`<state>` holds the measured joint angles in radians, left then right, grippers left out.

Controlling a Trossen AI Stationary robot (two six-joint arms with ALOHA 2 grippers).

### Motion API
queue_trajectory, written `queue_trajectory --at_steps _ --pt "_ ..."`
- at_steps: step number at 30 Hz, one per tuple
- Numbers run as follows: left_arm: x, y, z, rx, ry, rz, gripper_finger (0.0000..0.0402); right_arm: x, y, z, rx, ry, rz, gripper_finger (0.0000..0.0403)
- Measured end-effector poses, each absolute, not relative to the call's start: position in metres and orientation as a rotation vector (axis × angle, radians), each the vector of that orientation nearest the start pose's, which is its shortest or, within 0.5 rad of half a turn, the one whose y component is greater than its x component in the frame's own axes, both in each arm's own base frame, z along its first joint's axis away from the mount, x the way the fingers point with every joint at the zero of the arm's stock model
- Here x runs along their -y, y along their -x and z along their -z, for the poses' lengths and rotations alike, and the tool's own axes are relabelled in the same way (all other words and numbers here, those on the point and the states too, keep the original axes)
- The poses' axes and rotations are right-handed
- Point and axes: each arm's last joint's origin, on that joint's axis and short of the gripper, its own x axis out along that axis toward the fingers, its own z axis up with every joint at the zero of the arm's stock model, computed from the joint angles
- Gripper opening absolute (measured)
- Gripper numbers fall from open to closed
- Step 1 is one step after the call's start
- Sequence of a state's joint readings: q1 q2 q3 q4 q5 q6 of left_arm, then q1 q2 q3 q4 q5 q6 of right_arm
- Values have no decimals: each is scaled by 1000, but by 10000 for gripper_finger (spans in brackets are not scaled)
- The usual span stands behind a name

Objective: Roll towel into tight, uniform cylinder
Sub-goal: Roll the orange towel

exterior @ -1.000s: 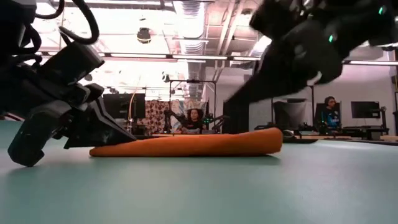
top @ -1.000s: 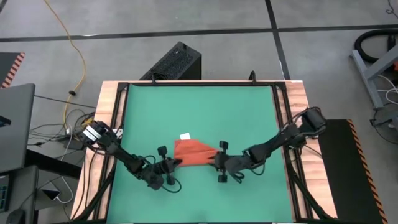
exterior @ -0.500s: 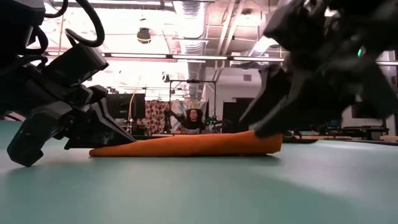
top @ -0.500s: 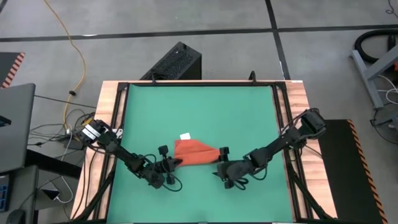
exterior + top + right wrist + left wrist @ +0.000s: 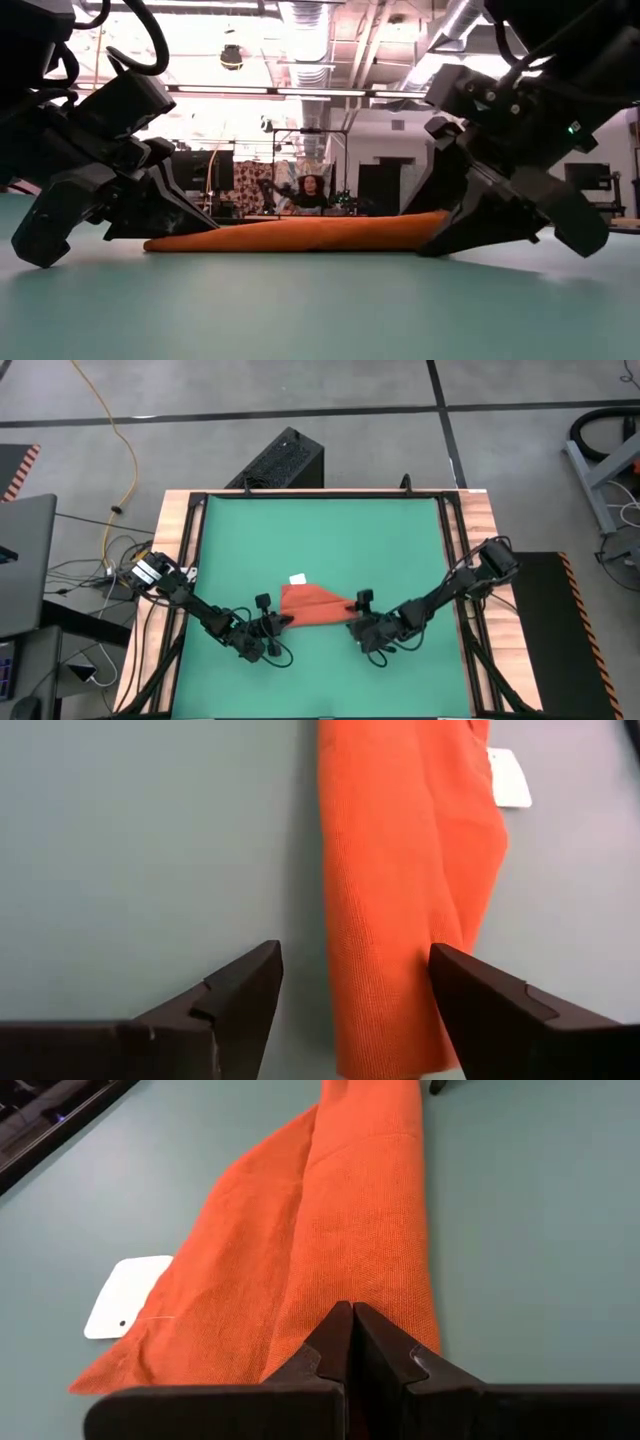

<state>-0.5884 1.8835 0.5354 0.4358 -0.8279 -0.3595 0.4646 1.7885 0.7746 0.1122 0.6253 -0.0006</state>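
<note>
The orange-red towel (image 5: 315, 607) lies partly folded over on the green mat (image 5: 320, 530), near the mat's middle. Its white tag (image 5: 298, 579) rests on the mat at the towel's far left corner. My left gripper (image 5: 284, 622) is shut at the towel's left end. My right gripper (image 5: 354, 622) is open and low at the towel's right end. In the right wrist view one finger (image 5: 240, 995) stands over bare mat and the other (image 5: 480, 995) at the towel's far edge, with the towel's end (image 5: 390, 1040) between them. Whether they touch the cloth, I cannot tell. My left gripper has its shut fingertips (image 5: 352, 1320) on the towel's left end, where the folded-over ridge (image 5: 300, 1280) runs out. The fingers come slanting down from the table's left, along the ridge. They hide how much cloth is between them. The towel lies flat on the mat.
The mat has free room toward the far edge. The wooden table border (image 5: 480, 540) frames it. A black box (image 5: 280, 460) stands on the floor beyond the far edge, and a laptop (image 5: 25, 560) and cables lie to the left. A person (image 5: 312, 190) sits far off in the room.
My right gripper has come down from above the towel's right end until its fingers are at the mat, and its wrist has rolled. The towel has stayed where it was.
</note>
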Motion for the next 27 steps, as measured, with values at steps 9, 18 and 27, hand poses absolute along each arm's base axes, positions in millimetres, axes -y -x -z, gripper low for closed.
queue_trajectory --at_steps 9,18,27 --pt "131 -234 -60 -637 -249 -335 0 -126 -289 -107 -754 531 247 232" --pt "134 -238 -62 -644 -258 -308 0 -121 -286 -106 -811 498 296 55" --pt "143 -246 -101 -623 -299 -190 0 -133 -308 -145 -915 643 314 11"
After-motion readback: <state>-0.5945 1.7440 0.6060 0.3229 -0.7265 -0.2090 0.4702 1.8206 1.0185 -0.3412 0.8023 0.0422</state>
